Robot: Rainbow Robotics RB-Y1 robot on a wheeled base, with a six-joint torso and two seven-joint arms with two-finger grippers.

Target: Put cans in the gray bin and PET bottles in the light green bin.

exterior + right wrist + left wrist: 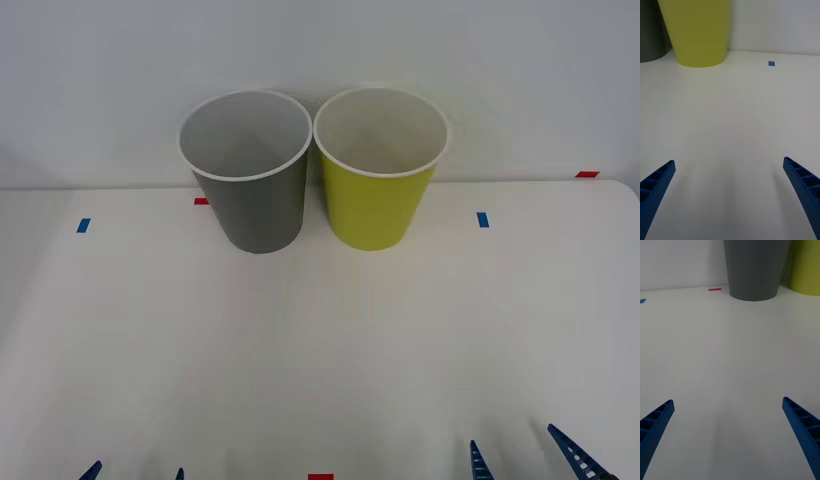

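The gray bin [250,180] and the light green bin [378,175] stand side by side at the back of the white table, gray on the left, rims touching. What the front view shows of each pale inside is bare; the bottoms are hidden. The cans and PET bottles are out of view. My left gripper [135,472] is at the table's near left edge, open, with the gray bin [754,268] ahead of it. My right gripper [520,455] is at the near right edge, open, facing the light green bin [698,32]. Nothing lies between either pair of fingers.
Small blue tape marks [83,225] [483,219] and red tape marks [201,201] [587,174] [320,477] lie flat on the table [320,340]. A pale wall rises right behind the bins.
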